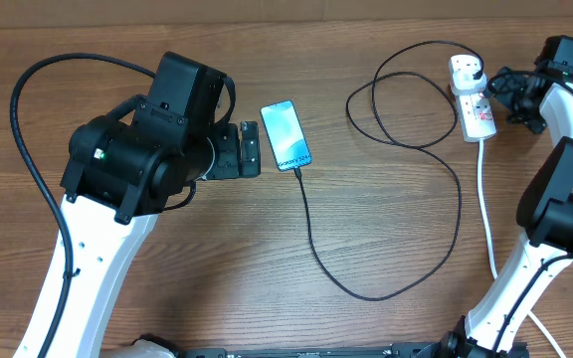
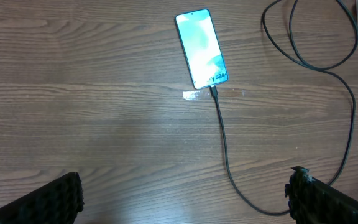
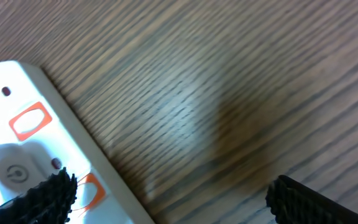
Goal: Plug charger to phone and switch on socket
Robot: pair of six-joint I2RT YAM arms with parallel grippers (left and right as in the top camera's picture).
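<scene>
The phone (image 1: 286,134) lies face up on the table, its screen lit light blue. It also shows in the left wrist view (image 2: 201,47). The charger cable (image 1: 396,288) is plugged into the phone's lower end and loops right and up to the socket. Its connector shows at the phone's edge (image 2: 214,92). The socket (image 1: 474,97) is a white power strip at the far right, with orange-red switch marks (image 3: 30,119). My left gripper (image 1: 250,149) is open and empty, just left of the phone. My right gripper (image 1: 502,88) is open at the socket's right edge, one finger over the strip.
A thick white cord (image 1: 487,209) runs from the socket down toward the right arm's base. The black cable forms a loop (image 1: 406,104) between phone and socket. A small white scrap (image 2: 191,94) lies beside the phone's lower end.
</scene>
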